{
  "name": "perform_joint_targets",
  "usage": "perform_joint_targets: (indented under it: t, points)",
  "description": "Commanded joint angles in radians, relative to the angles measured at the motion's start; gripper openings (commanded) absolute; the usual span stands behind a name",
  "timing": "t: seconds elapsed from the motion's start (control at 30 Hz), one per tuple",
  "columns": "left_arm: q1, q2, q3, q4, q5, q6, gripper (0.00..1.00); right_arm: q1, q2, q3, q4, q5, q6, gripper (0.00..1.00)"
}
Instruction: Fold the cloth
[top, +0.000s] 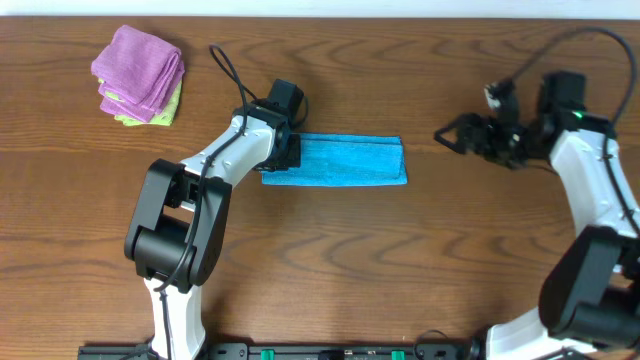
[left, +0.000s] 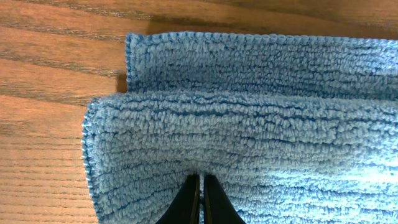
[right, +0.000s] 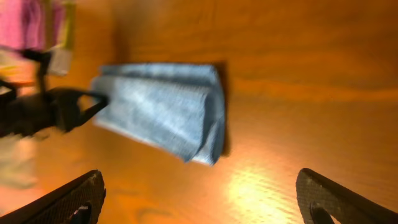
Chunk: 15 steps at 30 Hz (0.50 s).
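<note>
Blue microfiber cloth (top: 350, 160), folded into a strip, lies mid wooden table (top: 420, 260), long axis left-right. Left gripper (top: 288, 150) is at its left end, clenched on the top layer. Right gripper (top: 447, 135), spread wide, hovers well off the opp. end.

Brown wood-grain tabletop (top: 400, 250). Toward its far left corner lies a stack of folded pink terry cloths (top: 138, 68), resting on a folded yellow-green cloth (top: 173, 104) whose edges show beneath.
</note>
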Motion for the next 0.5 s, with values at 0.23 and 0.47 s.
perform_joint_targets:
  t: [0.23,0.47]
  points:
    - [0.002,0.095,-0.029,0.004,0.029,-0.008,0.06,0.064,0.231,-0.044,0.077,-0.254,-0.036,0.95]
    - [0.002,0.095,-0.029,0.008,0.03,-0.008,0.06,0.135,0.314,-0.044,0.211,-0.189,0.086,0.95]
